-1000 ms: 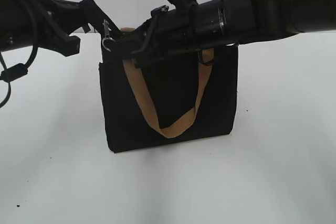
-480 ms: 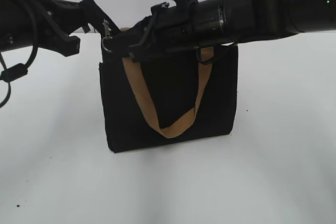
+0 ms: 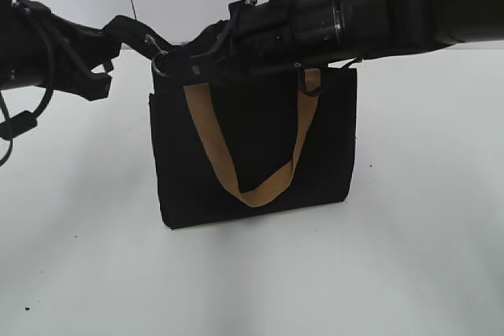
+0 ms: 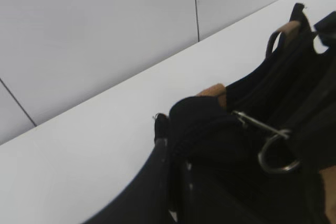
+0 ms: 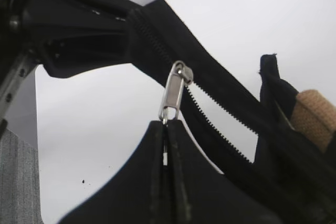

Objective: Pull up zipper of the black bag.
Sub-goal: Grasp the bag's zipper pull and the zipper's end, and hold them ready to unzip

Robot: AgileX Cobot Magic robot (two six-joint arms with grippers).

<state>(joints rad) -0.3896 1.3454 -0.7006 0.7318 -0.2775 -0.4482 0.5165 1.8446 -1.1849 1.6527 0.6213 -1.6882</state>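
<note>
Silver ring pull [image 5: 175, 92] pinched in right end effector [image 5: 167, 129].

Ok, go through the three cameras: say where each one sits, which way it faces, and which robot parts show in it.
Exterior view: in front of the table raised above the bag, facing the black bag; both arms meet at its top left corner.
Left wrist view: on the left arm, looking along the bag's top edge toward the wall; the silver ring pull hangs there, and no gripper part is clearly told apart.
Right wrist view: on the right arm, behind the right gripper, which pinches the pull's clasp on the zipper.
Shared: bag, pull, a tan strap.
</note>
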